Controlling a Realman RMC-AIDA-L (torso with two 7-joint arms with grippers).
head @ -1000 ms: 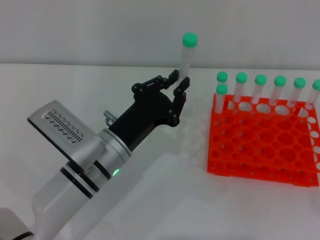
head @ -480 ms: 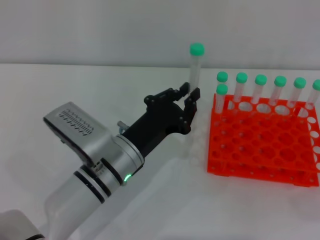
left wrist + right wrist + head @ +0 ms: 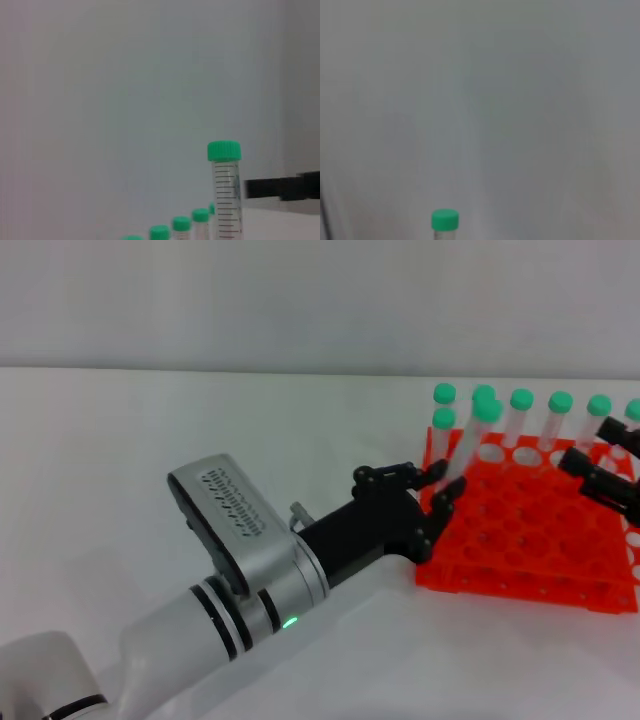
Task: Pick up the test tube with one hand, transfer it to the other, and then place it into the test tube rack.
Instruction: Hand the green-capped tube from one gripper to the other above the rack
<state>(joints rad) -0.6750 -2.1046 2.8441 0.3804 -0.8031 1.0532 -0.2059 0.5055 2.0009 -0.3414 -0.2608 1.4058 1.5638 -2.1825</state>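
The test tube (image 3: 468,445), clear with a green cap, leans to the right over the left side of the orange-red test tube rack (image 3: 520,540). My left gripper (image 3: 440,482), on the white-and-silver arm, is shut on the tube's lower part. The all-black right gripper (image 3: 590,448) reaches in from the right edge above the rack, open and apart from the tube. The left wrist view shows the held tube (image 3: 226,200) upright with graduation marks, and the right gripper (image 3: 282,187) behind it. One green cap (image 3: 445,220) shows in the right wrist view.
Several other green-capped tubes (image 3: 540,425) stand in the rack's back row, with one more (image 3: 442,435) at its left end just behind the held tube. A white tabletop (image 3: 200,430) stretches to the left of the rack, and a grey wall lies behind.
My left gripper carried the tube right and down to the rack's left side, and the tube now leans right. The right gripper has come into view from the right.
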